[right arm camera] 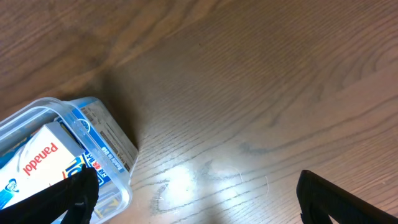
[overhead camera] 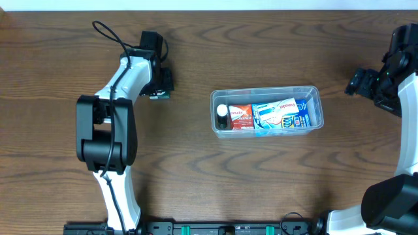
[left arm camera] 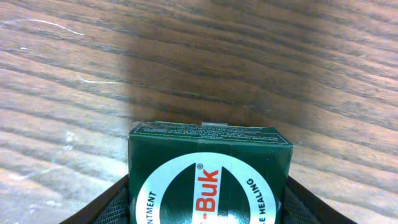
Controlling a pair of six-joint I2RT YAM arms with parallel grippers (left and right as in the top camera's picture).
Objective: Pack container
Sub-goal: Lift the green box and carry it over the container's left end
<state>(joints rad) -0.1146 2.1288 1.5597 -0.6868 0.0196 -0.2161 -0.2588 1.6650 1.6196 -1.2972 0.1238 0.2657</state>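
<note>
At the left of the wooden table (overhead camera: pixel 196 176), the left arm reaches toward the far edge, and the left gripper (overhead camera: pixel 159 85) points down at a small dark green box (left arm camera: pixel 210 177). In the left wrist view this box fills the space between the two black fingers (left arm camera: pixel 109 208). Its face shows a white round label with the red letters "Buk". One finger lies along each side of the box and looks to be touching it. They are squeezing it, but whether the box rests on the table or is lifted off it cannot be told.

The container (overhead camera: pixel 313 98) sits on the table right of centre, well apart from the green box, with its long sides running left to right. Inside it, at the left end, stands a small dark bottle with a white cap (overhead camera: pixel 223 115). A red and white box (overhead camera: pixel 240 117) lies just beside the bottle. A blue and white box (overhead camera: pixel 282 112) marked "Panadol" fills the remainder up to the right wall.

Further right, near the table's edge, the right gripper (right arm camera: pixel 196 183) hangs over bare wood with its fingers spread wide and nothing between them. In the right wrist view, the container's rounded corner shows just beside one finger.
</note>
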